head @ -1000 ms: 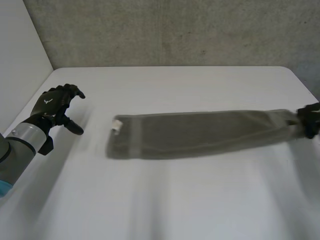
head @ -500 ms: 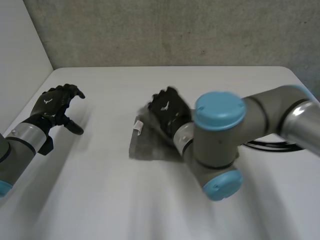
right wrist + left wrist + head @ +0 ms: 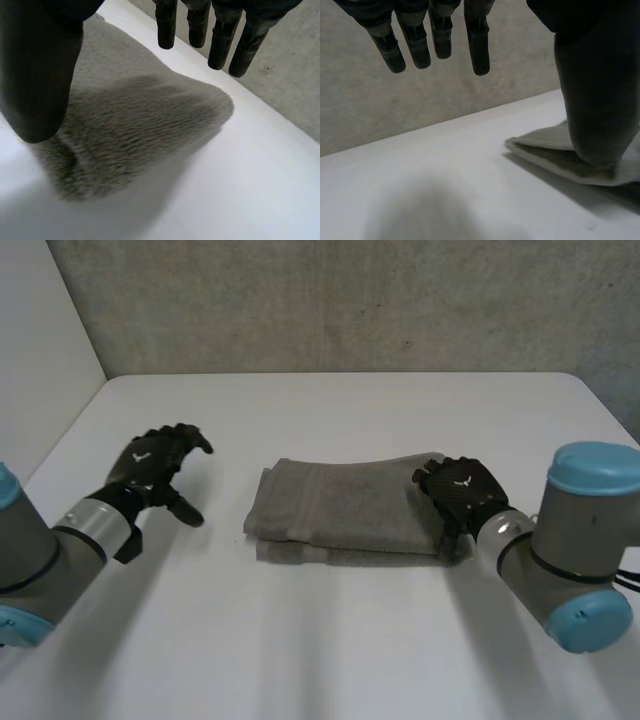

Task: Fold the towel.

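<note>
Grey terry towel (image 3: pixel 340 508) lies doubled over near the middle of the white table (image 3: pixel 330 640), its layers stacked with edges roughly matched. One fold looks done, and a further one may be left. At its right end is the black right hand (image 3: pixel 462 490), fingers straight, grasping nothing. The black left hand (image 3: pixel 155 465) hangs relaxed and empty, well apart on the other side.

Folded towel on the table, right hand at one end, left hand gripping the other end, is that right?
No. The left hand grips nothing: the head view shows it open beside the towel, apart from it. The right hand is at one end, as said.
</note>
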Motion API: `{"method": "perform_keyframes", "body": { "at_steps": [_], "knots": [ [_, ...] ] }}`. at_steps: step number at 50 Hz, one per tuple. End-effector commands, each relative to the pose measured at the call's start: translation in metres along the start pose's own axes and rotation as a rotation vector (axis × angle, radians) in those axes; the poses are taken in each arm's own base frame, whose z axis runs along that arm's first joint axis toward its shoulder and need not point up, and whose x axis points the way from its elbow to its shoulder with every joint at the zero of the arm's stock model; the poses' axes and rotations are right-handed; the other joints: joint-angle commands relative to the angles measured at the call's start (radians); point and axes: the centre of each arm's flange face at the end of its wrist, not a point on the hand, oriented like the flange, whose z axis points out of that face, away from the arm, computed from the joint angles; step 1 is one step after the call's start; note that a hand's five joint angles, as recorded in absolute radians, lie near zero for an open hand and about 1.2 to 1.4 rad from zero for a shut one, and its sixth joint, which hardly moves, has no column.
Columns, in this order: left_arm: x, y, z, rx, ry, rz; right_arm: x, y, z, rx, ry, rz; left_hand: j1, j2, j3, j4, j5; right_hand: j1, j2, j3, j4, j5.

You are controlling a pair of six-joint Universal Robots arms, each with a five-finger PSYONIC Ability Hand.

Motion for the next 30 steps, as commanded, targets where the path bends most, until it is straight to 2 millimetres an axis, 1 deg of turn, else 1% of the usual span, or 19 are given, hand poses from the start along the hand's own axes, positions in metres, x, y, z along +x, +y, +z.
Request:
{"method": "perform_keyframes", "body": {
  "at_steps": [1, 3, 4, 7, 8, 10, 11, 12, 14, 17, 19, 20, 22, 29, 30],
  "knots": [
    [0.022, 0.005, -0.001, -0.014, 0.055, 0.004, -0.002, 0.009, -0.003, -0.012, -0.026, 0.049, -0.056, -0.053, -0.06, -0.061, -0.037, 0.109, 0.104, 0.102, 0.09, 0.113],
    [0.022, 0.005, -0.001, -0.014, 0.055, 0.004, -0.003, 0.013, -0.004, -0.027, -0.032, 0.054, -0.056, -0.053, -0.06, -0.061, -0.037, 0.211, 0.206, 0.205, 0.192, 0.215],
    [0.022, 0.006, -0.002, -0.018, 0.055, 0.003, -0.003, 0.014, -0.004, -0.027, -0.032, 0.054, -0.056, -0.053, -0.06, -0.061, -0.037, 0.211, 0.207, 0.205, 0.193, 0.215],
    [0.022, 0.008, -0.003, -0.022, 0.053, 0.001, 0.001, 0.018, -0.005, -0.039, -0.018, 0.06, -0.056, -0.053, -0.06, -0.061, -0.037, 0.501, 0.496, 0.495, 0.483, 0.505],
    [0.022, 0.008, -0.003, -0.022, 0.053, 0.001, 0.001, 0.018, -0.005, -0.039, -0.018, 0.06, -0.056, -0.053, -0.06, -0.061, -0.037, 0.502, 0.497, 0.496, 0.484, 0.506],
    [0.022, 0.008, -0.003, -0.022, 0.052, 0.001, 0.005, 0.018, -0.006, -0.038, -0.008, 0.061, -0.059, -0.056, -0.063, -0.064, -0.04, 0.75, 0.745, 0.744, 0.732, 0.754],
    [0.021, 0.008, -0.003, -0.022, 0.052, 0.001, 0.005, 0.018, -0.006, -0.038, -0.008, 0.061, -0.059, -0.056, -0.063, -0.064, -0.04, 0.752, 0.747, 0.745, 0.733, 0.756],
    [0.021, 0.008, -0.003, -0.022, 0.052, 0.001, 0.007, 0.02, -0.007, -0.044, -0.003, 0.057, -0.059, -0.056, -0.063, -0.064, -0.04, 0.839, 0.834, 0.832, 0.82, 0.843],
    [0.02, 0.007, -0.003, -0.02, 0.046, 0.001, 0.014, 0.021, -0.01, -0.049, 0.015, 0.056, -0.062, -0.059, -0.066, -0.067, -0.043, 0.863, 0.858, 0.857, 0.845, 0.867],
    [0.02, 0.007, -0.003, -0.02, 0.046, -0.001, 0.017, 0.023, -0.012, -0.056, 0.021, 0.061, -0.062, -0.059, -0.066, -0.067, -0.043, 0.863, 0.858, 0.857, 0.845, 0.867],
    [0.02, 0.007, -0.003, -0.02, 0.046, 0.001, 0.026, 0.03, -0.015, -0.08, 0.04, 0.059, -0.062, -0.059, -0.066, -0.067, -0.043, 0.863, 0.858, 0.857, 0.845, 0.867],
    [0.02, 0.008, -0.003, -0.023, 0.046, -0.001, 0.026, 0.03, -0.015, -0.08, 0.04, 0.059, -0.062, -0.059, -0.066, -0.067, -0.043, 0.863, 0.858, 0.857, 0.845, 0.867],
    [0.02, 0.008, -0.003, -0.022, 0.046, 0.0, 0.034, 0.039, -0.02, -0.105, 0.046, 0.038, -0.062, -0.059, -0.066, -0.067, -0.043, 0.907, 0.902, 0.9, 0.888, 0.911],
    [0.02, 0.008, -0.004, -0.025, 0.046, -0.001, 0.045, 0.048, -0.03, -0.129, 0.043, -0.002, -0.065, -0.062, -0.069, -0.07, -0.046, 0.945, 0.941, 0.939, 0.927, 0.949],
    [0.02, 0.008, -0.004, -0.025, 0.044, -0.003, 0.047, 0.049, -0.032, -0.131, 0.047, -0.008, -0.065, -0.062, -0.069, -0.07, -0.046, 1.041, 1.037, 1.035, 1.023, 1.045]
  ]
}}
